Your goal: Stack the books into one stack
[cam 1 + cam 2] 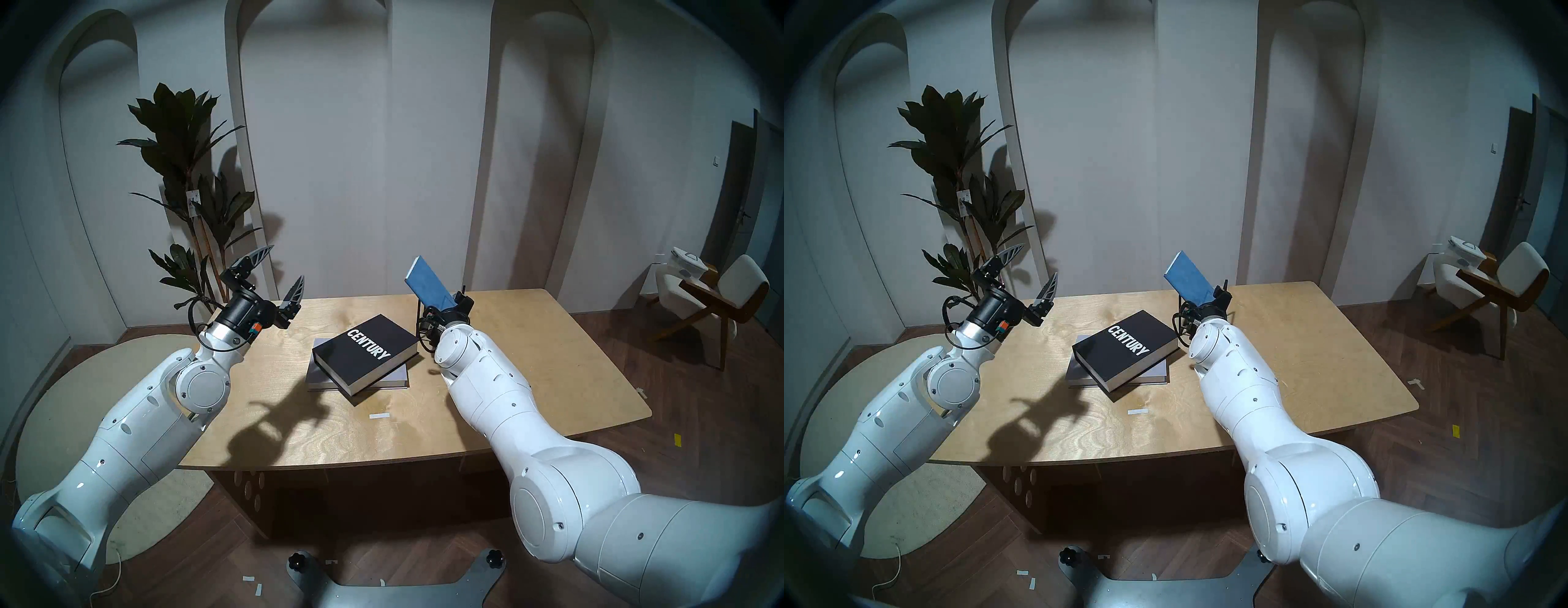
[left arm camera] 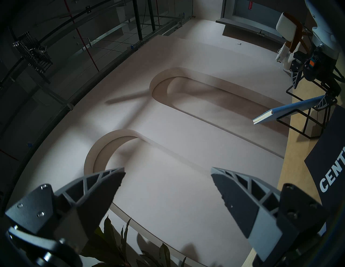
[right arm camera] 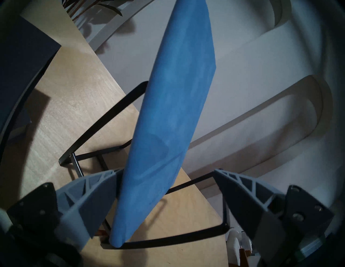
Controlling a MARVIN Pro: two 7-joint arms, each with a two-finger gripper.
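Two of three books are stacked at the middle of the light plywood tabletop [image 1: 530,339]: the thick black hardback lettered "CENTURY" [image 1: 367,351] lies askew on the large thin grey-lavender book [image 1: 322,375]. The thin blue notebook [image 3: 173,115] leans in the black wire rack [image 3: 104,149] at the far right, not yet lifted. The right gripper [image 3: 166,179] has its fingers spread wide, one on each side of the notebook's lower end; the left finger [image 3: 97,190] is at or near the cover, the other well clear, so nothing is gripped. The left gripper [image 1: 278,271] hangs raised over the left side, fingers wide apart and empty. Remaining, by judgement: closing on the notebook, carrying it over, laying it on top.
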